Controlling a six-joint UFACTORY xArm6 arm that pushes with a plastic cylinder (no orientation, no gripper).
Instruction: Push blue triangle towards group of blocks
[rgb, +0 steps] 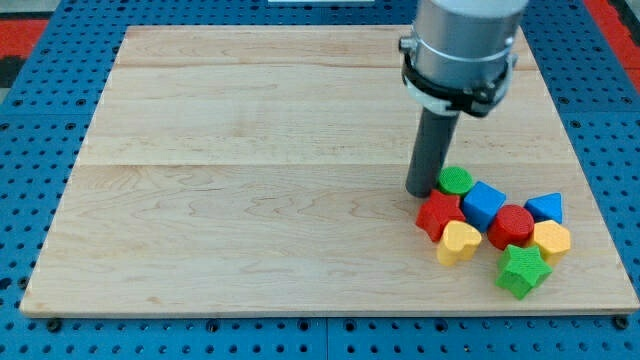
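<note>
The blue triangle (546, 208) lies at the right end of a cluster of blocks in the lower right of the wooden board (250, 180). It touches a red cylinder (511, 225) and a yellow block (551, 240). The cluster also holds a green cylinder (456, 181), a blue cube (483, 203), a red star (439, 215), a yellow heart (459, 242) and a green star (523, 270). My tip (420, 191) stands at the cluster's left edge, beside the green cylinder and just above the red star, far from the blue triangle.
The arm's grey body (463, 45) hangs over the board's upper right. A blue perforated surface (40, 200) surrounds the board, with red areas at the top corners.
</note>
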